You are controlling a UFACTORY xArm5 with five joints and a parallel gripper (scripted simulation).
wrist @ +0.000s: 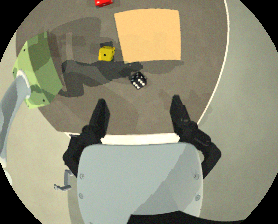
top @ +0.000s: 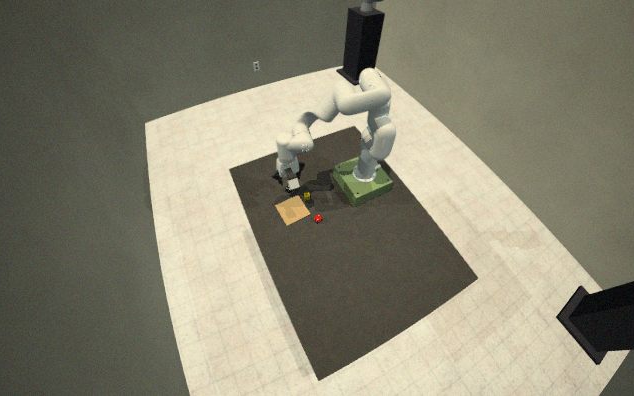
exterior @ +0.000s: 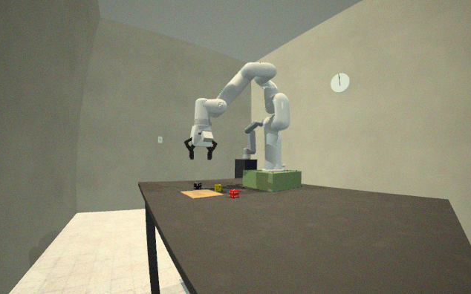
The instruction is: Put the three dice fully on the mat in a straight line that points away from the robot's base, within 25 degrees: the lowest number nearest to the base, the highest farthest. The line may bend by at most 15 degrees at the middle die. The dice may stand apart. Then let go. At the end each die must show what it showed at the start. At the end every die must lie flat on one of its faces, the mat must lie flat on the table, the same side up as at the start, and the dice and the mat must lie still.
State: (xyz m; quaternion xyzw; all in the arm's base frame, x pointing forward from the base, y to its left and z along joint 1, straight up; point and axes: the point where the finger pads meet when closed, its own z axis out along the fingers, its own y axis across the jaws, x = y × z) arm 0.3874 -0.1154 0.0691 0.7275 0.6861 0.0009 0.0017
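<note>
The tan mat (top: 292,210) lies flat on the dark table, left of the green robot base (top: 363,181). It also shows in the side view (exterior: 201,193) and the wrist view (wrist: 148,35). None of the dice is on the mat. The yellow die (top: 307,196) (exterior: 218,187) (wrist: 107,52) stands by the mat's corner nearest the base. The red die (top: 318,218) (exterior: 234,193) (wrist: 103,0) stands beside the mat. The black die (exterior: 197,185) (wrist: 138,79) stands off the mat's far edge. My gripper (exterior: 200,152) (wrist: 138,104) is open and empty. It hangs high above the black die.
The table's edge (exterior: 148,200) runs close to the mat and the black die on the side away from the base. A black camera post (top: 362,42) stands behind the base, and another (top: 615,320) stands off the table's far corner.
</note>
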